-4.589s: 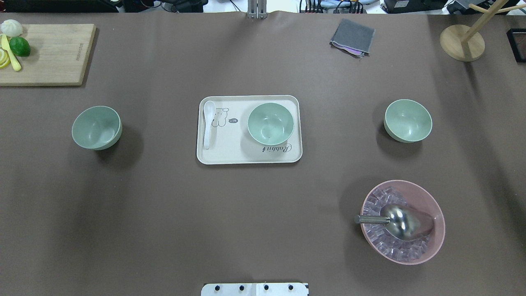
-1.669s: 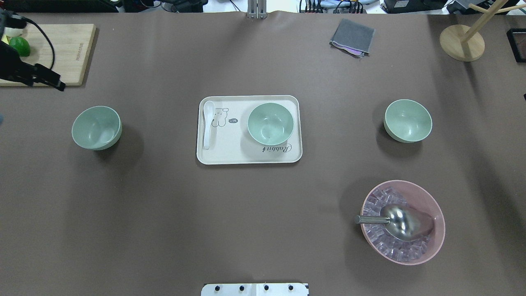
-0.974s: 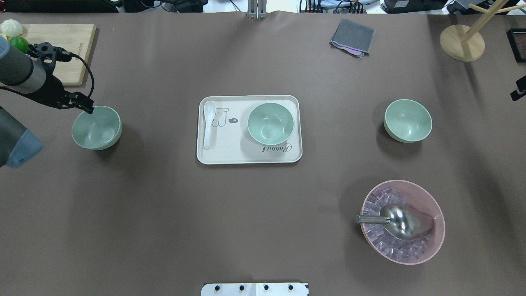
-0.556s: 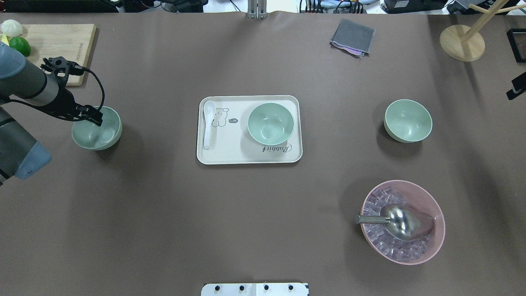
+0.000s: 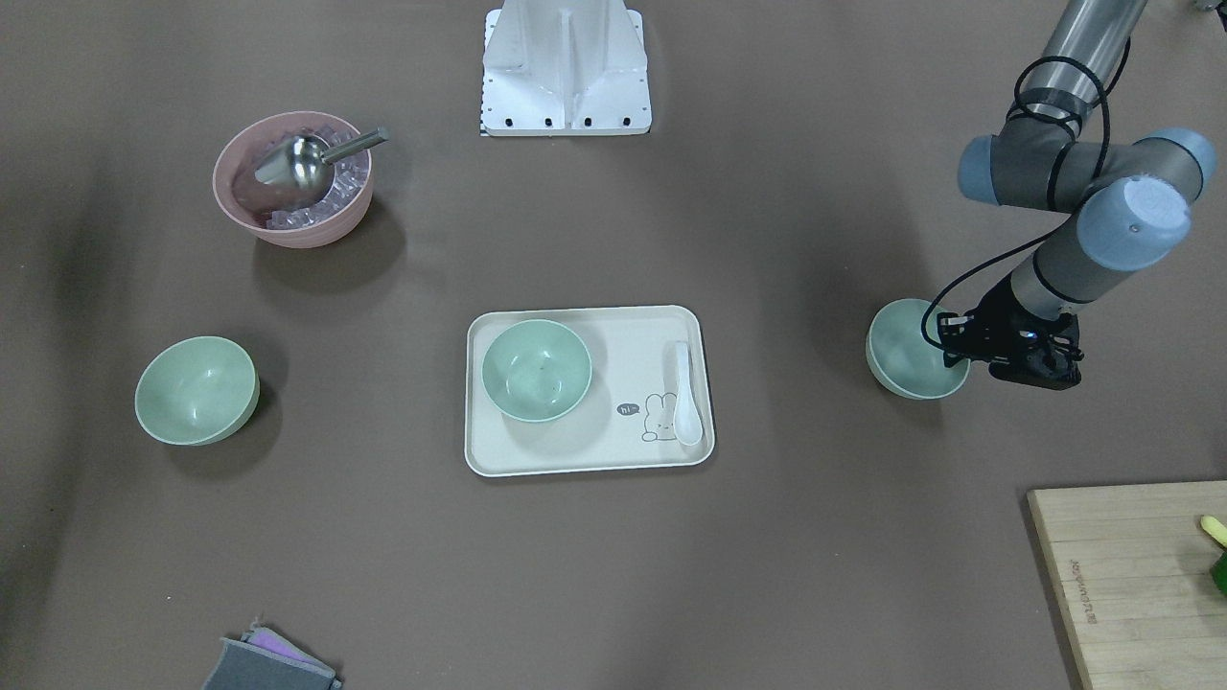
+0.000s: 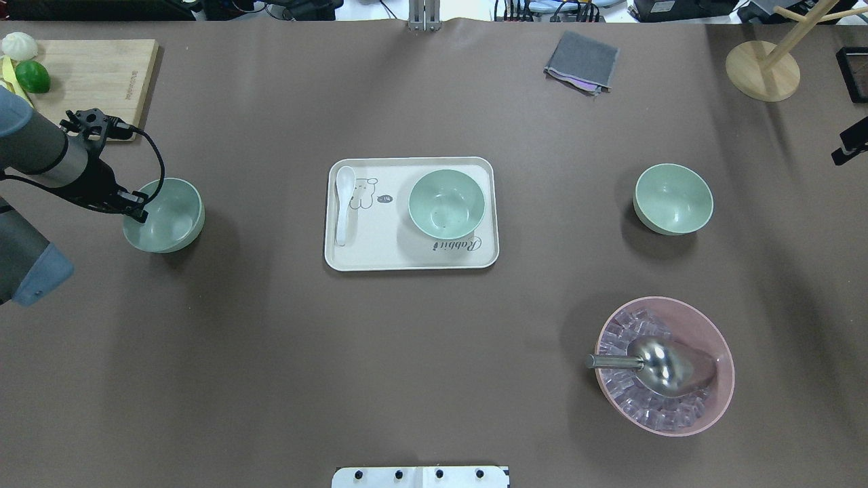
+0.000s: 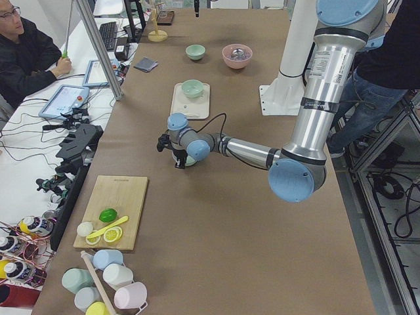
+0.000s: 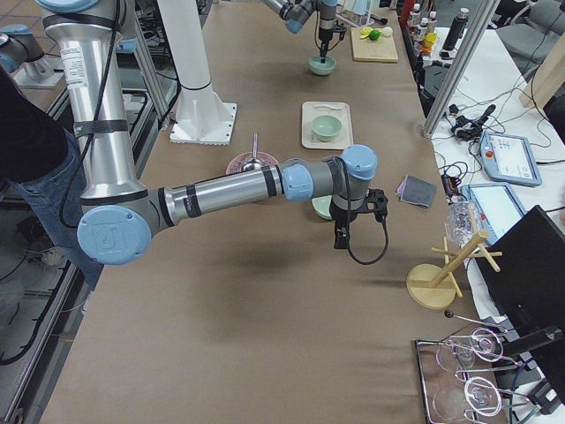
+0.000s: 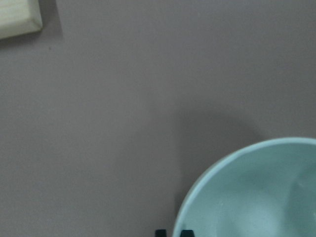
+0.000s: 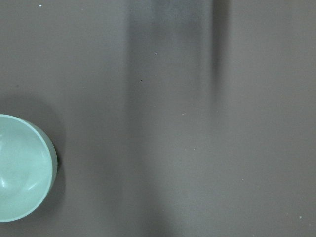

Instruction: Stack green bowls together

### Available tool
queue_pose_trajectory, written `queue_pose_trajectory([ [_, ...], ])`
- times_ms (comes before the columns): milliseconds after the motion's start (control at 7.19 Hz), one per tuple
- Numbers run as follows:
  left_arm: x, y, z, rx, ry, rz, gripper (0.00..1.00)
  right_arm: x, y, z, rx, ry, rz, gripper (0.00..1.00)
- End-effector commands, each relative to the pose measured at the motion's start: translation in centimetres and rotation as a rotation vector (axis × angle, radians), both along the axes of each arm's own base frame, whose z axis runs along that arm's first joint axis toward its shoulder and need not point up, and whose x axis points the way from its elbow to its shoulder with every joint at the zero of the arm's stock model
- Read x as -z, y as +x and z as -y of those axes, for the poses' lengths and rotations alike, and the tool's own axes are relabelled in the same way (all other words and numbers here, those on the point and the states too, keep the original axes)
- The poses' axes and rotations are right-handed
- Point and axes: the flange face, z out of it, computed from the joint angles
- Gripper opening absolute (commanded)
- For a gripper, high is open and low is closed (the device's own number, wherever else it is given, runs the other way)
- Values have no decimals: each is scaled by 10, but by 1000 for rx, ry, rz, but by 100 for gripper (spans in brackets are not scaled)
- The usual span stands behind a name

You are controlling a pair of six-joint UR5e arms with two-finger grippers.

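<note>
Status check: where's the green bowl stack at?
Left claw astride rim of left green bowl, closure unclear. Right claw wide of right green bowl. Middle green bowl on tray; none stacked. Nothing blocking.

The grey-and-blue left arm reaches in low with its wrist bent down. Its black two-finger left gripper points downward, dark fingertips close together astride the rim of a pale mint-green plastic bowl. The right arm stretches out level, its right gripper hanging downward, jaws unreadable.
</note>
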Motion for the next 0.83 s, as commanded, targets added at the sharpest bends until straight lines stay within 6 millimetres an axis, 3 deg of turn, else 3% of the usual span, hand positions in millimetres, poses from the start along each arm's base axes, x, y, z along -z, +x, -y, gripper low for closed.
queue_pose_trajectory([
  [0, 9, -45, 18, 14, -101, -84, 0, 23, -21, 13, 7, 14, 11, 100],
  [139, 35, -50, 36, 32, -122, -107, 0, 44, -40, 23, 17, 30, 20, 100],
  [417, 99, -32, 65, 127, -270, -104, 0, 85, -110, 30, 38, 21, 22, 100],
  [556, 126, -22, 70, 199, -378, -146, 0, 98, -136, 32, 59, 32, 15, 99],
  [695, 166, 1, 79, 193, -361, -179, 0, 100, -149, 31, 65, 35, 1, 99],
])
